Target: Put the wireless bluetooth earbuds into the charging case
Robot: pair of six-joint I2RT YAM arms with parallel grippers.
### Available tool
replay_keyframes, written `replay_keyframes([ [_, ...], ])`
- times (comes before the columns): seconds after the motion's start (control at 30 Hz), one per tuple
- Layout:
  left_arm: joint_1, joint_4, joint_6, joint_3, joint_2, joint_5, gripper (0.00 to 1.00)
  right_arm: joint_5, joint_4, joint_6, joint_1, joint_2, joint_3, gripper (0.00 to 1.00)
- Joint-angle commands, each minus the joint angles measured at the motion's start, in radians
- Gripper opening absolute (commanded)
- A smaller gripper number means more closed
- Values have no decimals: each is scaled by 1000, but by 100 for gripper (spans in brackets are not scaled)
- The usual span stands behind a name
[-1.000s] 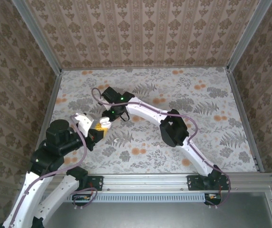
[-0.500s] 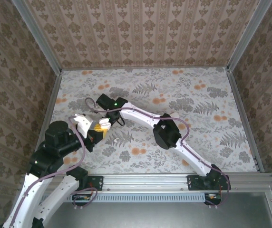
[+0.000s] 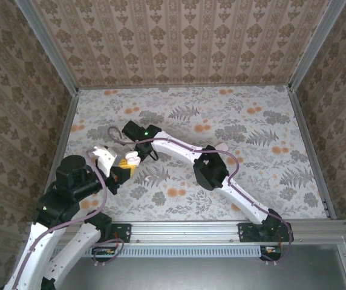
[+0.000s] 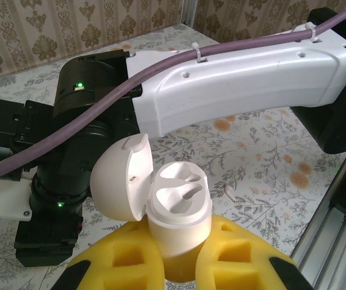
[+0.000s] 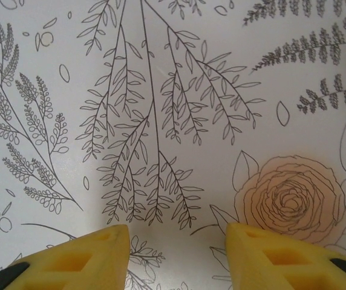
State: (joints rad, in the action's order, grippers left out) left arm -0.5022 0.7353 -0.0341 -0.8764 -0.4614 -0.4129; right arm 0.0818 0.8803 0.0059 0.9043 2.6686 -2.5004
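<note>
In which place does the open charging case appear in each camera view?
Top external: charging case, left of centre, held by the left gripper.
Left wrist: lower centre, lid open, between yellow fingers.
Right wrist: floral tablecloth under the open right gripper.
Shared landmark: the floral tablecloth.

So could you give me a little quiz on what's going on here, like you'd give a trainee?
1. True or false: the charging case gripped by the left pincer has its lid shut.
2. What is the right pincer holding? A) an earbud B) nothing C) a second case
3. Fill in the blank: the two wells inside the case are both ____.

Key: 1 false, the lid is swung open. 2 B, it is open above the flowered table cover. 3 empty.
</note>
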Motion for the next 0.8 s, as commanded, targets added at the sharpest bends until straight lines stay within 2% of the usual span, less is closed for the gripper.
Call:
replay_keyframes([
  [0.0, 7, 13, -32, -18, 5, 15, 0, -7, -1, 71, -21, -107, 23, 46],
  [0.2, 6, -3, -68, -28, -11, 86, 0, -39, -141, 199, -40, -121, 15, 48],
  [0.33, 8, -23, -96, -41, -39, 123, 0, -84, -246, 266, -45, -50, -65, 51],
  [0.6, 23, -38, -139, -72, -105, 142, 0, -59, -551, 571, -89, 111, -178, 51],
  [0.7, 40, -57, -157, -75, -124, 132, 0, -57, -600, 624, -96, 159, -215, 52],
  [0.77, 87, -77, -171, -72, -139, 98, 0, -63, -637, 643, -99, 179, -217, 52],
])
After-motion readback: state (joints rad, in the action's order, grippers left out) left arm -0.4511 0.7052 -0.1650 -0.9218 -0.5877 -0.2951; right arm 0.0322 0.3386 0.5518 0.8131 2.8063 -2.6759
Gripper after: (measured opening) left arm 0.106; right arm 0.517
